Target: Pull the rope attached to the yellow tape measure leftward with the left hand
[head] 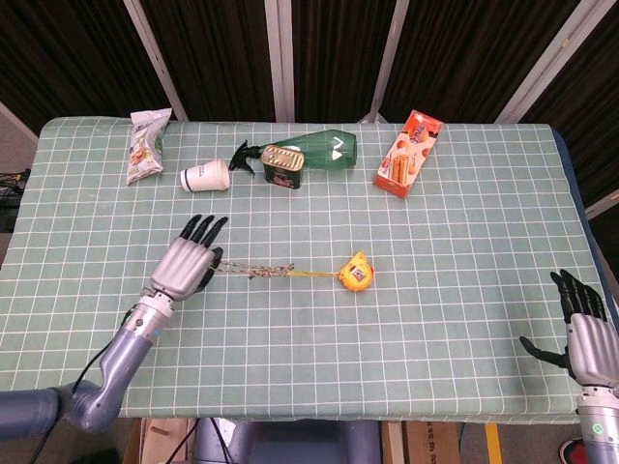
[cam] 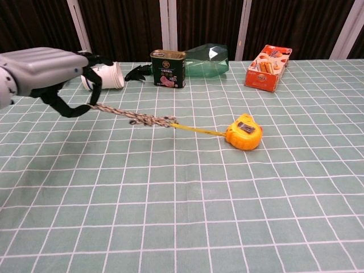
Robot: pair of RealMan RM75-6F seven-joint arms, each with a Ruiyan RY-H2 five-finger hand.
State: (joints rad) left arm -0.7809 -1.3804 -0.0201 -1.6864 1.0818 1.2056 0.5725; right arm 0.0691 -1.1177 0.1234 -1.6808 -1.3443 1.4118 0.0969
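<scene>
Rope [cam: 133,118], braided and speckled, is stretched taut between the left hand [head: 187,267] and the yellow tape measure [head: 355,274], with a short run of yellow blade [cam: 199,130] pulled out where the rope ends. The tape measure is sat near the middle of the table [head: 464,319], at about 3 o'clock from the hand. The rope's end is held in the curled fingers [cam: 68,108] of the left hand, seemingly hooked between thumb and fingers, though the exact pinch can't be made out. Stuff that could go wrong, as a guess: the rope could be let slip out of that hooked grip if it's tugged too sharply, more blade could just be drawn out of the case instead of the case being dragged, or the case could be tipped over, since it's already tilted. The lift of the rope off the cloth and the hooked fingers are only shown in the chest view; from the head view the hand is seen from its back, so the grip is hidden. The right hand [head: 586,333], fingers spread and nothing held, is only caught in the head view, way out at 4 o'clock over the table's near right corner.
</scene>
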